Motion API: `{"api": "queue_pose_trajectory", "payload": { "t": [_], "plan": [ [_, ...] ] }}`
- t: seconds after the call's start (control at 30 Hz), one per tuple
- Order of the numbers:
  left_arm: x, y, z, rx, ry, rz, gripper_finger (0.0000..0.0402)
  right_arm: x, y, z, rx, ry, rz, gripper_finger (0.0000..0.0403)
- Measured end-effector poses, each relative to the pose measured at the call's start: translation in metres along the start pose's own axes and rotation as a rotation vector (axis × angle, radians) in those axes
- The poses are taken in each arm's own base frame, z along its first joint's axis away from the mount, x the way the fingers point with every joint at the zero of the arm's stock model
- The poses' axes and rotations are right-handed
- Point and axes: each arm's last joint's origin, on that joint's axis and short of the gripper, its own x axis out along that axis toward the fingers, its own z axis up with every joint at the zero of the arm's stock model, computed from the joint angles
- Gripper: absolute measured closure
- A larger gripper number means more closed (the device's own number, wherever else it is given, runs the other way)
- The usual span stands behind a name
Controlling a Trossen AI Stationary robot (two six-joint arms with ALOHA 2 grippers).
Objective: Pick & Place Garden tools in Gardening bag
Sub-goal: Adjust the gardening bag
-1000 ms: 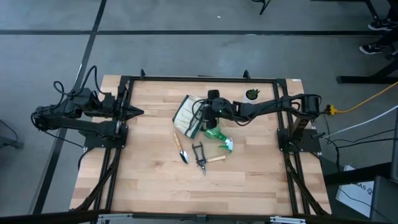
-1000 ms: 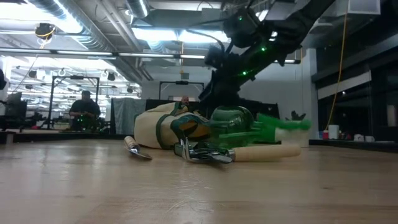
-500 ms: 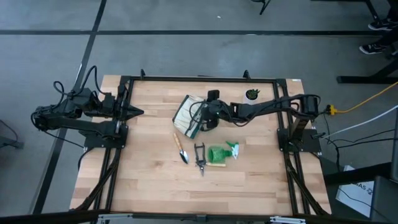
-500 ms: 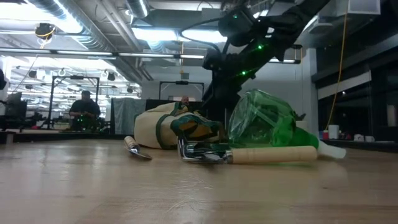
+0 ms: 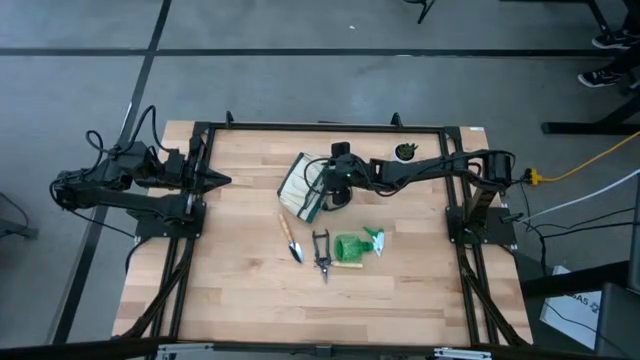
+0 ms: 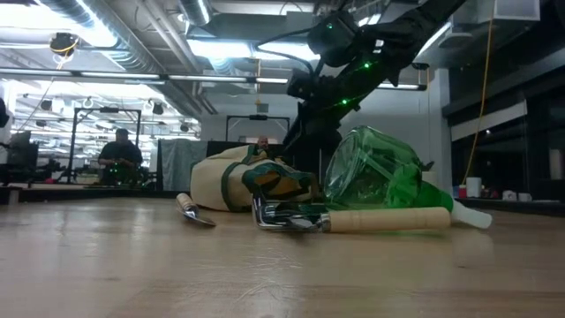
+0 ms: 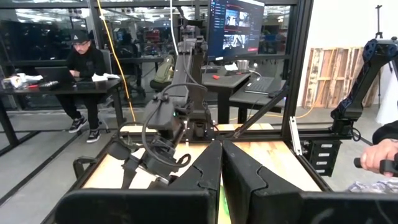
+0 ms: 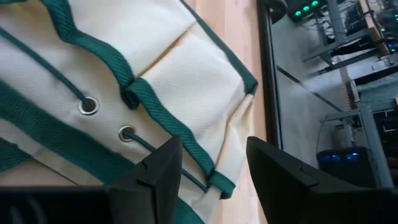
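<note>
Right gripper (image 5: 334,196) hangs released over the bag (image 5: 303,187); nothing is in its jaws.

The bag lies on its side near the table (image 5: 240,290) centre, fabric and green trim filling the right wrist view. Just beside it lie the spray bottle (image 5: 354,246) tipped over, the shears (image 5: 320,250) and the trowel (image 5: 289,236), all outside the bag. The left gripper (image 5: 222,181) waits at the table's left edge, clenched, empty.

A grey floor (image 5: 300,80) surrounds the wooden table (image 5: 240,290); beyond, desks (image 7: 37,84), a monitor (image 7: 235,28) and ceiling lights (image 6: 221,49).
</note>
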Motion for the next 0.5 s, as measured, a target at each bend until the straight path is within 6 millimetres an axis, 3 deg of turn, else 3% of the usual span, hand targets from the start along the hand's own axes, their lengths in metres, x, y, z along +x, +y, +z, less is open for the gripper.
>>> {"api": "queue_pose_trajectory", "payload": {
  "t": [0.5],
  "plan": [
    [0.0, 0.0, 0.0, 0.0, 0.0, 0.0, 0.0395, 0.0025, -0.0049, -0.0055, 0.003, -0.007, 0.039, 0.0218]
  ]
}}
